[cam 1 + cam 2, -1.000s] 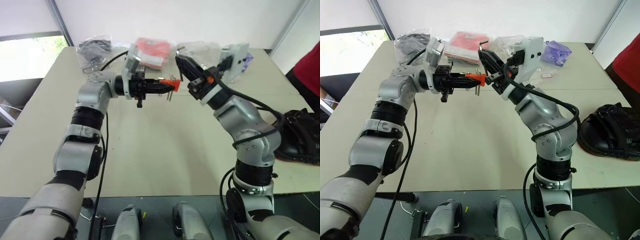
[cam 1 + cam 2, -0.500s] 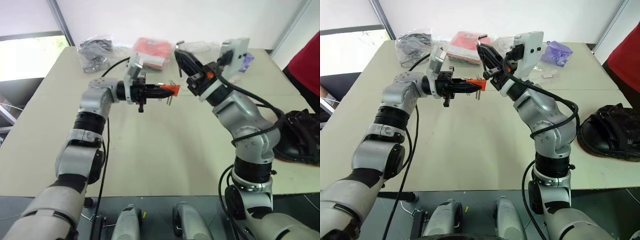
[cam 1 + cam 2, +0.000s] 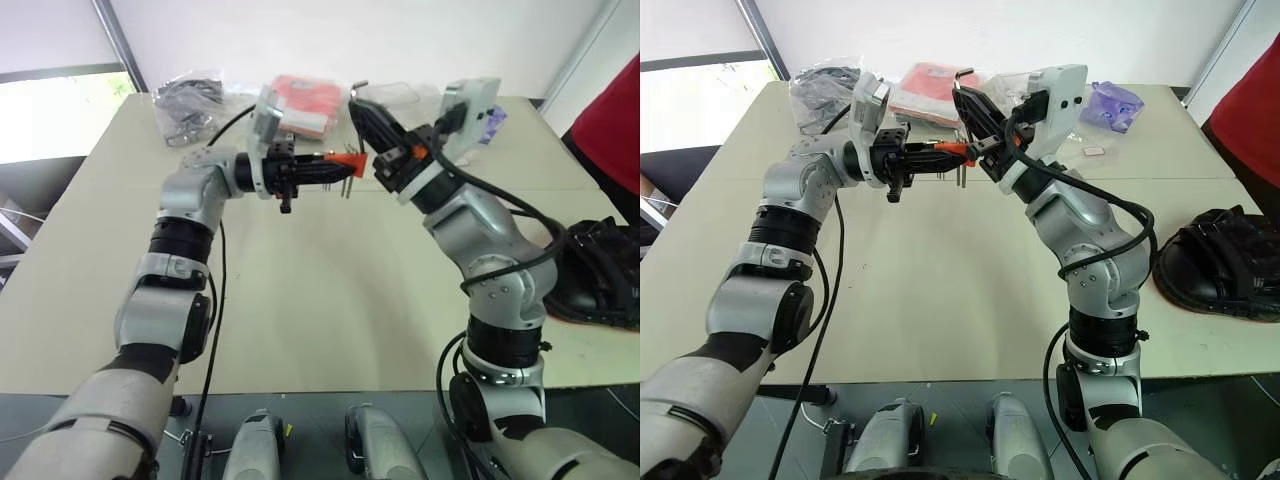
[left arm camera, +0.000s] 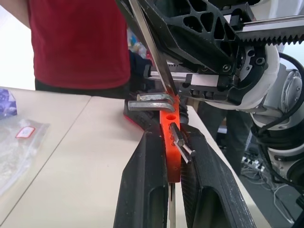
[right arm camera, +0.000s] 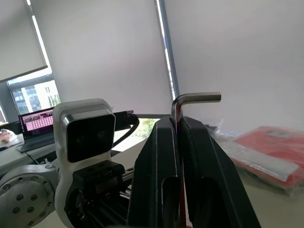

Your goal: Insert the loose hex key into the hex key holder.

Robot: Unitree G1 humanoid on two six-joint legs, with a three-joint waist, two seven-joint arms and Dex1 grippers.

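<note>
My left gripper is shut on the hex key holder, a small orange-red block with thin metal keys hanging below it, held above the table. In the left wrist view the holder sits clamped between the two black fingers. My right gripper is shut on the loose hex key, whose bent end sticks up past the fingertips. The key's long shaft slants down to the holder's top edge. Whether its tip is in a hole I cannot tell.
At the table's far edge lie a flat red packet, a clear bag of dark parts and a purple bag. A black pouch lies at the right edge. A person in red stands there.
The left gripper and holder have edged slightly up and closer to the right gripper. The right gripper and its key have moved slightly up.
</note>
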